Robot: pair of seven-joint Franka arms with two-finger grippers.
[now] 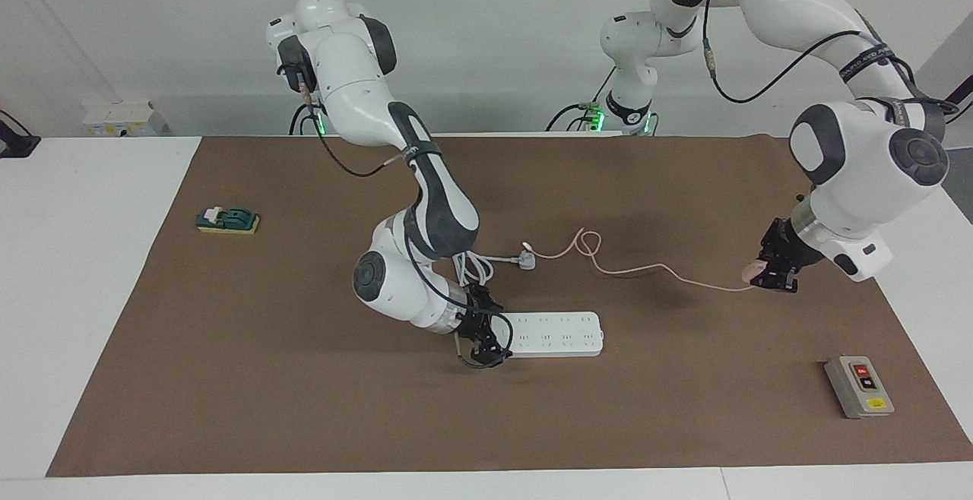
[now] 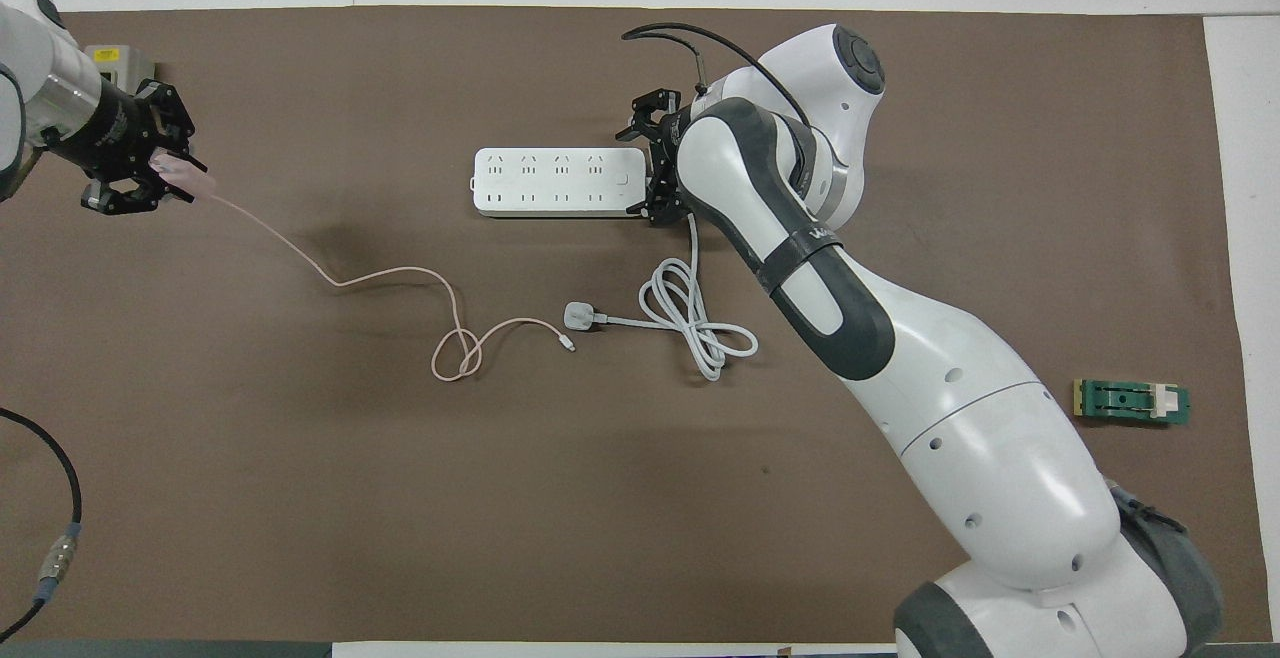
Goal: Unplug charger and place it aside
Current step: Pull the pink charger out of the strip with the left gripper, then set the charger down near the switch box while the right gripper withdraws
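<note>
The charger (image 1: pixel 755 270), a small pale pink cube, is out of the power strip and held in my left gripper (image 1: pixel 769 276), which is shut on it above the mat at the left arm's end of the table. It also shows in the overhead view (image 2: pixel 186 178), in the left gripper (image 2: pixel 150 173). Its thin pink cable (image 1: pixel 608 266) trails over the mat (image 2: pixel 400 276) in a loop toward the white plug. The long white power strip (image 1: pixel 559 333) lies mid-table (image 2: pixel 555 181). My right gripper (image 1: pixel 480 333) has its fingers on either side of the strip's end (image 2: pixel 652 160).
A thick white cord with a white plug (image 1: pixel 524 259) lies coiled nearer to the robots than the strip (image 2: pixel 690 323). A grey switch box (image 1: pixel 859 386) sits near the left arm's end (image 2: pixel 115 63). A green and yellow block (image 1: pixel 228 220) (image 2: pixel 1130 401) lies toward the right arm's end.
</note>
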